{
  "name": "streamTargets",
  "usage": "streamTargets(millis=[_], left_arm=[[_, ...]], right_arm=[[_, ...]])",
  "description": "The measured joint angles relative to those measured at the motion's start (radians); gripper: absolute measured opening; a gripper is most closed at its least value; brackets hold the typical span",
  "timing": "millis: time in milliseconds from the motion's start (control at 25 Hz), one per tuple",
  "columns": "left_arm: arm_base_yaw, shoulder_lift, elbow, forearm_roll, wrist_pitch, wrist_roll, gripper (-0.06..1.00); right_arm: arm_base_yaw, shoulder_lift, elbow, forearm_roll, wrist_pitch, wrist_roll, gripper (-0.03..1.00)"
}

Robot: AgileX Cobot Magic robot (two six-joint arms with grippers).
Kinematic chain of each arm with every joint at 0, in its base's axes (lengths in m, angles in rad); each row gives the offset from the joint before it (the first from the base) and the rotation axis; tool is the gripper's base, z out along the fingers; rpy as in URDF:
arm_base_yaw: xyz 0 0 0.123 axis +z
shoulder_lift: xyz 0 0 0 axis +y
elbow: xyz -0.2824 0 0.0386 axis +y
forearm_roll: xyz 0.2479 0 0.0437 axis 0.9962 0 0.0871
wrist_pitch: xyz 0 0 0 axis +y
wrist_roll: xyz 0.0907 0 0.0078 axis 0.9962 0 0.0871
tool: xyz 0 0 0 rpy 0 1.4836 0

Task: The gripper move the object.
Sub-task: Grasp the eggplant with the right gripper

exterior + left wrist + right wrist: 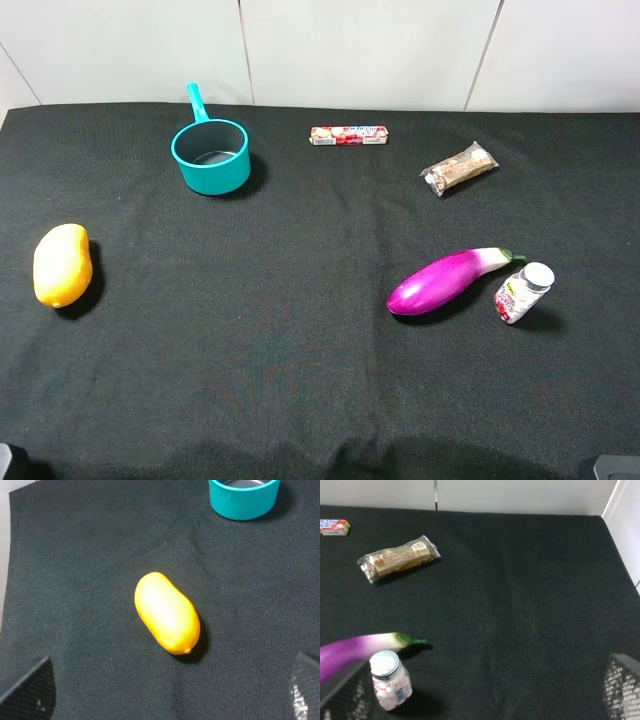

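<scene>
On the far left of the black cloth-covered table (pixel 300 380), the left gripper (pixel 165 695) hangs with its two black fingers (pixel 27 690) spread wide and nothing between them. Below it lies an oval yellow mango (pixel 62 265). Next comes a round teal pot with a straight handle (pixel 210 155), upright toward the back; its grey metal inside looks bare, with nothing in it. Further right along the back lie a slim red-and-white candy pack (pixel 348 135) and a brown snack bar in a clear crinkled wrapper (pixel 458 168). Right of centre and nearer the front, the glossy magenta-purple eggplant (pixel 448 280) lies on its side at a slant. Its fat end points toward the middle of the table, its whitish neck and green stem toward the right. Just beside the stem stands a small clear bottle with a white cap (pixel 522 293), filled with small pale pieces; whether it touches the eggplant I cannot tell. The right gripper (pixel 482 695) hovers near both, fingers wide apart and holding nothing.

The eggplant is probably fairly light, firm and smooth-skinned, so slippery under hard pads and inclined to roll. The thick middle, taken across its width, seems the safest hold. The tapering neck could slide out, and a finger there might knock the bottle over.
</scene>
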Motion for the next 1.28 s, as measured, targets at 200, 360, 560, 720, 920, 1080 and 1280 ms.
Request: streamTargets(millis=[200, 360, 560, 720, 920, 1080, 1280], left_arm=[[0.000, 0.000, 0.000, 0.000, 0.000, 0.000, 0.99], [0.000, 0.000, 0.000, 0.000, 0.000, 0.000, 0.99], [0.000, 0.000, 0.000, 0.000, 0.000, 0.000, 0.99], [0.000, 0.000, 0.000, 0.000, 0.000, 0.000, 0.99], [0.000, 0.000, 0.000, 0.000, 0.000, 0.000, 0.99], [0.000, 0.000, 0.000, 0.000, 0.000, 0.000, 0.99], [0.000, 0.000, 0.000, 0.000, 0.000, 0.000, 0.99]], right_arm=[[0.000, 0.000, 0.000, 0.000, 0.000, 0.000, 0.69], [0.000, 0.000, 0.000, 0.000, 0.000, 0.000, 0.69], [0.000, 0.000, 0.000, 0.000, -0.003, 0.000, 0.69], [0.000, 0.000, 0.000, 0.004, -0.033, 0.001, 0.69], [0.000, 0.000, 0.000, 0.059, -0.094, 0.012, 0.69], [0.000, 0.000, 0.000, 0.089, -0.109, 0.005, 0.69], [0.000, 0.036, -0.003, 0.114, -0.108, -0.053, 0.69]])
